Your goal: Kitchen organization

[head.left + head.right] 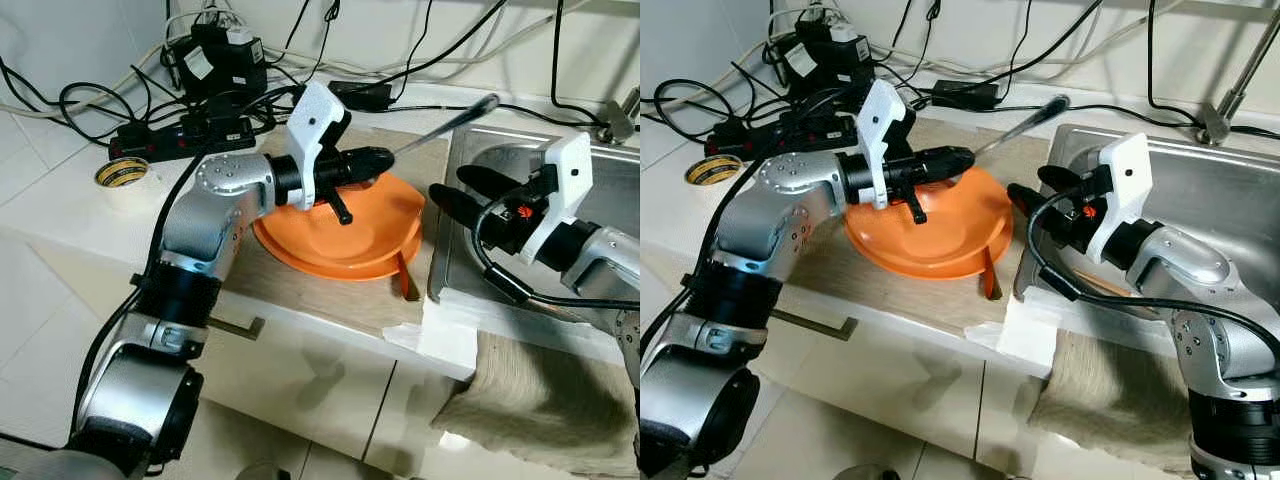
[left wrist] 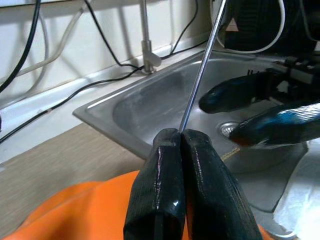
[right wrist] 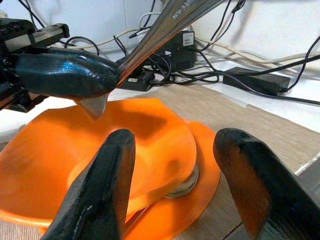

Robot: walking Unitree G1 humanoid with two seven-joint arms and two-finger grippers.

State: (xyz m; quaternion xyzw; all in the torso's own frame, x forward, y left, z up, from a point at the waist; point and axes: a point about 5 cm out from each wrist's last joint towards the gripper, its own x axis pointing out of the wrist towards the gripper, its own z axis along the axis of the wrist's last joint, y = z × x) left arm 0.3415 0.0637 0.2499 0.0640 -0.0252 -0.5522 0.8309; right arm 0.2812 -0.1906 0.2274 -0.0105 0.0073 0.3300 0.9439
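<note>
Utensil (image 1: 440, 128) clamped in left gripper (image 1: 385, 157) jaws above orange plates (image 1: 345, 235); right gripper (image 1: 462, 190) jaws spread nearby.

We see a roll of yellow tape (image 1: 122, 173) on the white counter (image 1: 60, 205), w/ a black power strip (image 1: 165, 137) just behind it & tangled black cables (image 1: 80, 100) along the wall. A beige towel (image 1: 540, 400) hangs off the counter edge below the sink, white paper (image 1: 445, 335) beside it.

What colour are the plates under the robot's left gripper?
Bright orange plates, clearest in the left eye view.
</note>
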